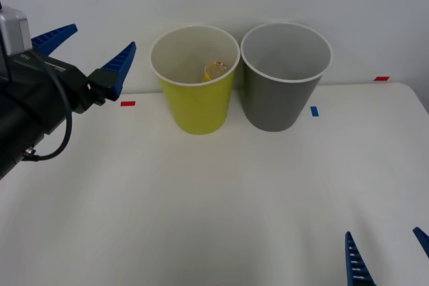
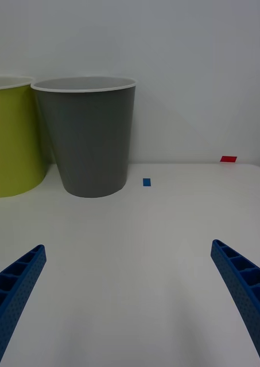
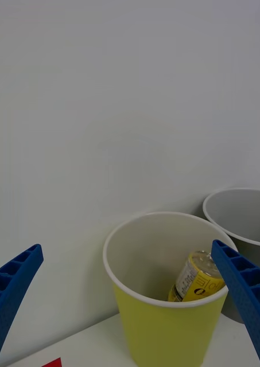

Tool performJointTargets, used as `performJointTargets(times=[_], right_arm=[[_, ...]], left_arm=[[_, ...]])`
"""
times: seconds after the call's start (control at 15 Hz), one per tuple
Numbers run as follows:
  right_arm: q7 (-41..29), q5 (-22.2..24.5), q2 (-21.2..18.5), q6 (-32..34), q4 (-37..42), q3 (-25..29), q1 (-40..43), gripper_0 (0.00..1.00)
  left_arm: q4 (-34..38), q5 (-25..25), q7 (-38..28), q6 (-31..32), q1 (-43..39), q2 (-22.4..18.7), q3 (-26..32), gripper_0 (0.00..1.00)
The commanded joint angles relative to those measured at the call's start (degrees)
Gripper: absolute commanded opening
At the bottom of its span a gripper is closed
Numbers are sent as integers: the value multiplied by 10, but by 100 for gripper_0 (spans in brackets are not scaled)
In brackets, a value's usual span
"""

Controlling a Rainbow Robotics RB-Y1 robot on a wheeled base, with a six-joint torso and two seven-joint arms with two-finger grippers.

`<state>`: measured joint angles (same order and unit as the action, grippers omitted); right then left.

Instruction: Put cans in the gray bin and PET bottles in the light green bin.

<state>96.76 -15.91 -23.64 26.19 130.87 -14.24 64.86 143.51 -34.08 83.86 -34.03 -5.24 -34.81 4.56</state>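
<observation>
- Resting inside the light green bin [image 3: 164,327]: PET bottle [image 3: 196,279]; that part looks done.
- Gray bin [image 1: 285,78] interior appears empty; no cans on bench [image 1: 201,219].
- Left claw [image 1: 84,51] open, raised beside green bin; right claw [image 2: 130,298] open, low.

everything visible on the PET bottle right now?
The PET bottle is a small slim plastic one with a yellow printed label. It lies inside the light green bin, tilted and leaning against the inner wall on the side nearest the gray bin. Its clear, rounded end points up; its lower part is hidden by the bin rim. Nothing grips it: the open left pincer is raised beside the bin, apart from it.
</observation>
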Motion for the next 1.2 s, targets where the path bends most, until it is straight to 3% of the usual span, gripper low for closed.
performJointTargets(times=[0.07,0.33,0.6,0.87,0.93,1.2], right_arm=[[0,0,0,0,0,0,0,100],[0,0,0,0,0,0,0,100],[0,0,0,0,0,0,0,100],[0,0,0,0,0,0,0,100],[0,0,0,0,0,0,0,100],[0,0,0,0,0,0,0,100]], left_arm=[[16,-10,6,1,-56,33,9,100],[21,-16,16,66,-148,47,8,100],[19,-18,17,147,-221,17,7,100],[17,-19,30,166,-261,48,8,100],[12,-20,32,177,-263,33,11,100],[-68,-4,39,369,-302,-8,-37,100]])
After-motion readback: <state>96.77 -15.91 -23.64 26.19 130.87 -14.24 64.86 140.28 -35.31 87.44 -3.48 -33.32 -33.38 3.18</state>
